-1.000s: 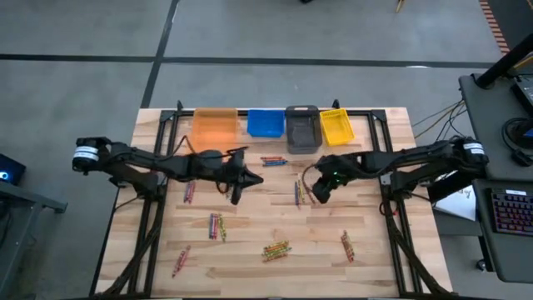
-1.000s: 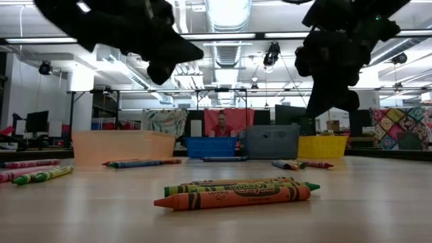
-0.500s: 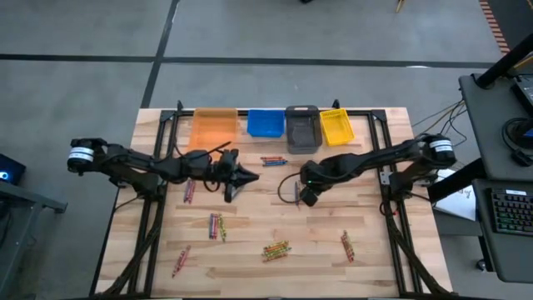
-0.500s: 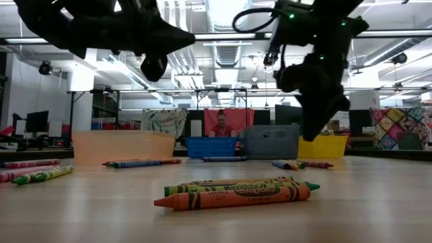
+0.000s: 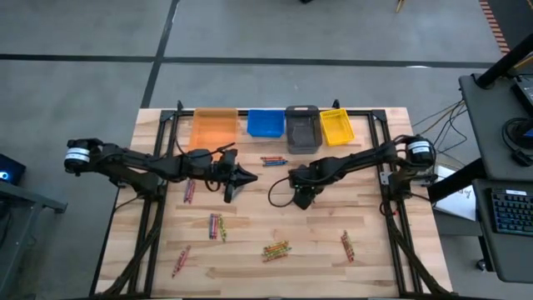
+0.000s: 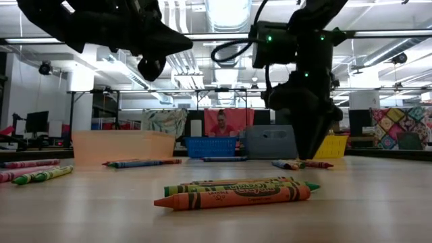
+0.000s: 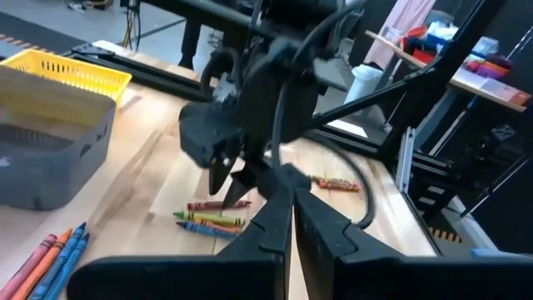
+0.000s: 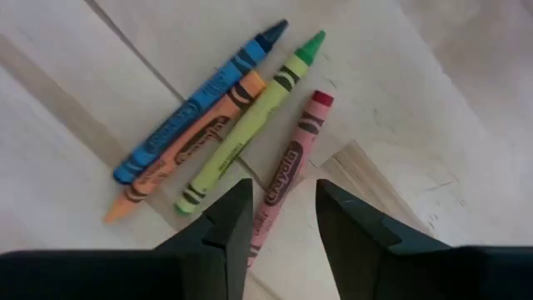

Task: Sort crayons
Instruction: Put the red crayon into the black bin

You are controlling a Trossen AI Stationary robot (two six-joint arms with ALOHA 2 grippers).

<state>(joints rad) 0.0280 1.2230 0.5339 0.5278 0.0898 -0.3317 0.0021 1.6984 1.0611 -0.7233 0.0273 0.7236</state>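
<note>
Lying side by side on the wood near the table's middle, four crayons (image 8: pixel 241 125) — blue, orange, green-yellow and red — form the cluster under work. The red crayon (image 8: pixel 287 171) is the outermost, and it runs into the gap between the right gripper (image 8: pixel 279 218) fingers, which stand a little apart with nothing held; I judge they straddle it so a close will take it alone. That gripper (image 5: pixel 301 197) hangs low over the cluster. Other crayon groups lie scattered on the near half of the table (image 5: pixel 366 267) and just before the bins. Four bins — orange (image 5: pixel 214 127), blue (image 5: pixel 265 123), grey (image 5: pixel 302 127), yellow (image 5: pixel 336 126) — line the far edge, within both arms' reach. The left gripper (image 5: pixel 241 179) waits left of centre, fingers pressed together and empty.
</note>
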